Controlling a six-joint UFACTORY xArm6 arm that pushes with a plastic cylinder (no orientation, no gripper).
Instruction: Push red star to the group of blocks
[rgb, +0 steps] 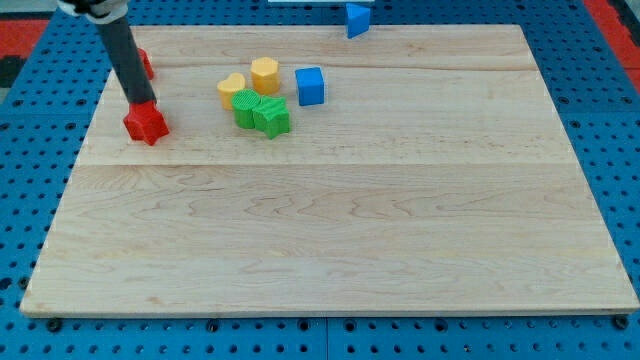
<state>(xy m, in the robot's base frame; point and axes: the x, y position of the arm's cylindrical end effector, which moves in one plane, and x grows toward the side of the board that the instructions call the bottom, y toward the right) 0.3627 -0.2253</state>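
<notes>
The red star (146, 124) is lying in the upper left of the frame, on the wooden board (330, 240), close to the board's left edge. The dark rod is slanting down from the frame's top left corner, and my tip (143, 105) is resting at the star's upper edge, touching it or just about; the exact contact is hard to tell. The arm is carrying no gripper, so nothing is being grasped; the tip is merely standing against the star.

To the right of the star, well apart from it, the group of blocks is sitting: a yellow heart (231, 87), a yellow block (265, 75) of rounded shape, two green blocks (261, 111) pressed together, and a blue cube (310, 86) just right of them.

A second red block (146, 64) is peeking out behind the rod, its shape hidden. A blue block (357, 19), roughly triangular, is lying at the board's top edge.
</notes>
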